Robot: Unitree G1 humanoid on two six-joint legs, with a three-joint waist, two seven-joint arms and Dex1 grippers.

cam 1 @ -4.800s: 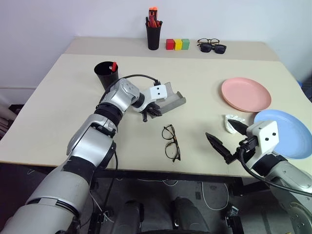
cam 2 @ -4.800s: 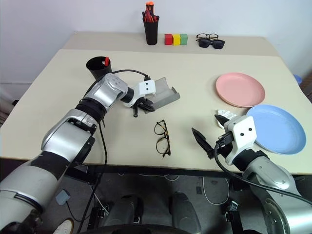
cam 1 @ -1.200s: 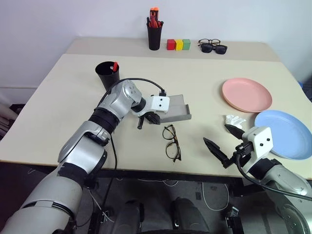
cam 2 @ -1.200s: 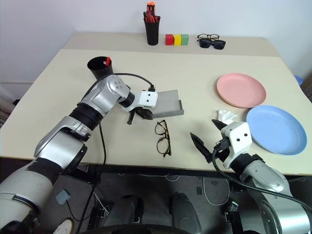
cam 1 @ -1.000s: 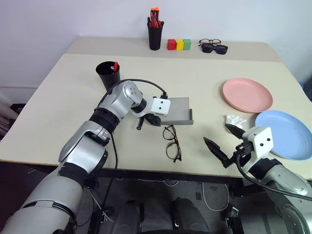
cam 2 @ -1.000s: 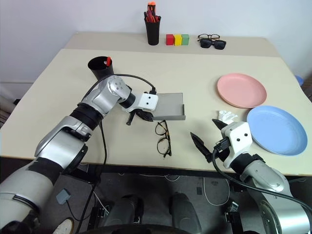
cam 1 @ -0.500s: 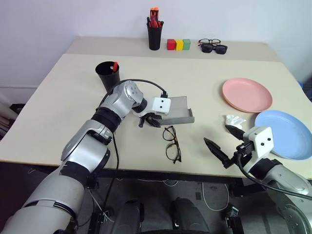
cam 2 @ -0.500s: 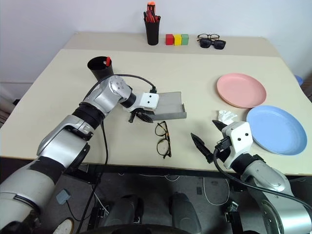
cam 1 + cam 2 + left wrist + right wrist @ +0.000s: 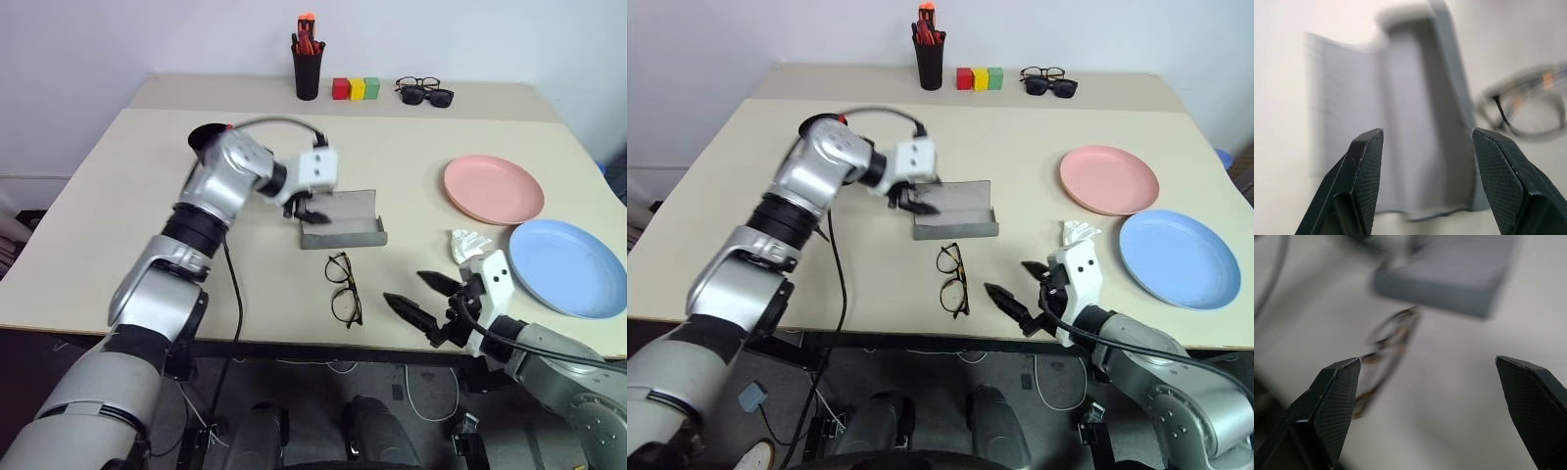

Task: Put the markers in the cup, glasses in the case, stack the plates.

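Tools first. Left tool [image 9: 312, 210] hangs just above the far edge of the case [image 9: 341, 219], centre of the frame, fingers parted and empty; its wrist view looks at a slant into the open grey lining between its two pads. Right tool [image 9: 423, 297] sits low at the lower right, jaws spread wide, nothing held, pointing across the desk [image 9: 118, 215] toward the glasses [image 9: 343, 286].

Glasses lie folded open on the desk just below the case, apart from it, between the two tools. Case lies open and flat, lining up.

Cup [image 9: 204, 140] stands at upper left, partly hidden behind the left arm, with a red-capped marker [image 9: 228, 127] showing at its rim. Pink plate [image 9: 493, 188] and blue plate [image 9: 565, 265] lie side by side at the right, near each other, not stacked.

Judgement: step in hand is glasses into case; case appears readied, glasses not yet taken. Next move calls for the right tool to close on the thin frame without bending a temple, then lower it inside the lining. Plates remain.
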